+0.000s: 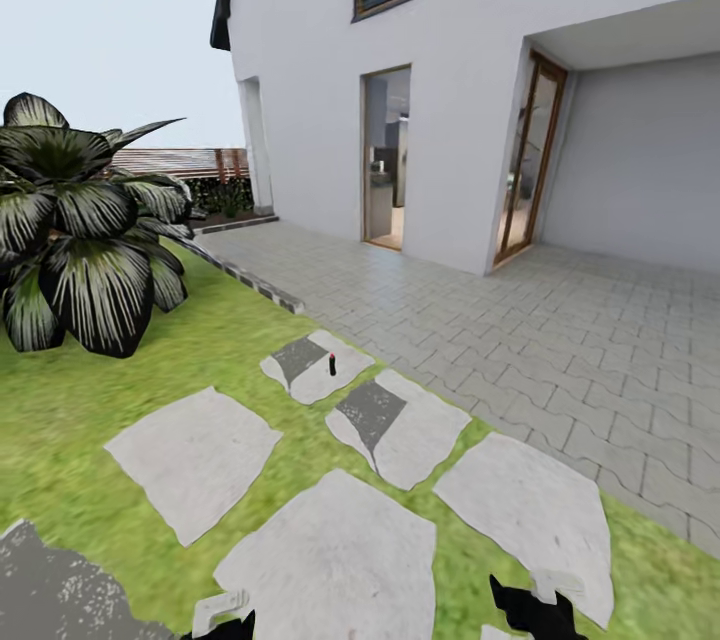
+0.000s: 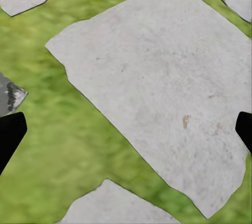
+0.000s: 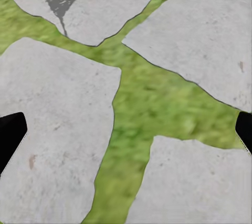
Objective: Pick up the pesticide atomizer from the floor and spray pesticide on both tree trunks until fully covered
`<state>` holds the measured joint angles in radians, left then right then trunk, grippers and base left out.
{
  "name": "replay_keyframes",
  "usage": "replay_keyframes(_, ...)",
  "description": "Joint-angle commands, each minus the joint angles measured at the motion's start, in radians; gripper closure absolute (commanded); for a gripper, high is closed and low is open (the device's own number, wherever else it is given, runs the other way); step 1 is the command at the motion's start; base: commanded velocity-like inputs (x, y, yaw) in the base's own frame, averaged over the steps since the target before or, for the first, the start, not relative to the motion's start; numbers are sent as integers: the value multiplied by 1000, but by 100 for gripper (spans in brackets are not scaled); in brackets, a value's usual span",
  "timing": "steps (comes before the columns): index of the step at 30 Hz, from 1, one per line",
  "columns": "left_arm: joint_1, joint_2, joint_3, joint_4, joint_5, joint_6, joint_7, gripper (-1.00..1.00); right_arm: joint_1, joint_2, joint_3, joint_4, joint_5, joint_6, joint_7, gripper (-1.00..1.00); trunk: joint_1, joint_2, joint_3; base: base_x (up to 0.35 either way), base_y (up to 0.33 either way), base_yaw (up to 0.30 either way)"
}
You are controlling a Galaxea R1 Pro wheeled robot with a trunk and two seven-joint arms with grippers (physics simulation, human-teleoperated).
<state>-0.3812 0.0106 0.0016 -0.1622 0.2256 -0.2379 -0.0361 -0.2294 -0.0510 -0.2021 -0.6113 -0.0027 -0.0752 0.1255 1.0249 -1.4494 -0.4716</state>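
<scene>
The pesticide atomizer point(image 1: 331, 363) is a small dark bottle with a reddish top. It stands upright on a pale stepping stone point(image 1: 318, 367) in the garden lawn point(image 1: 70, 400), well ahead of me. My left gripper point(image 2: 126, 132) hangs open over a large flat stone point(image 2: 157, 87) with nothing between its fingers. My right gripper point(image 3: 126, 132) is open too, above a grass gap between stones. Both gripper tops peek in at the head view's lower edge, left gripper point(image 1: 230, 623) and right gripper point(image 1: 530, 612). The trees and their trunks are out of view.
A low palm-like plant point(image 1: 80, 230) with dark striped leaves stands at the left. A white house point(image 1: 450, 70) with an open doorway point(image 1: 387, 158) rises ahead, behind a grey paved terrace point(image 1: 560, 340). Several stepping stones lie between me and the bottle.
</scene>
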Motion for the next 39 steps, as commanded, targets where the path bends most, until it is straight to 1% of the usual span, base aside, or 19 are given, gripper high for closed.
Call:
replay_keyframes(1,-1,0,0,1,7,-3,-4,-100,-1,1,-5,1,0,-3,8,-100,0,-1,-1,327,-94,53)
replay_keyframes(23,-1,0,0,1,6,-3,-4,-100,-1,0,-6,1,0,-3,9,-100,0,-1,-1,326,-97,11)
replay_keyframes(28,-1,-1,0,1,6,-3,-4,-100,-1,0,-5,1,0,-3,8,-100,0,-1,-1,324,-101,134)
replay_keyframes(39,-1,-1,0,1,6,-3,-4,-100,-1,0,-6,1,0,-3,8,-100,0,-1,-1,323,-104,215)
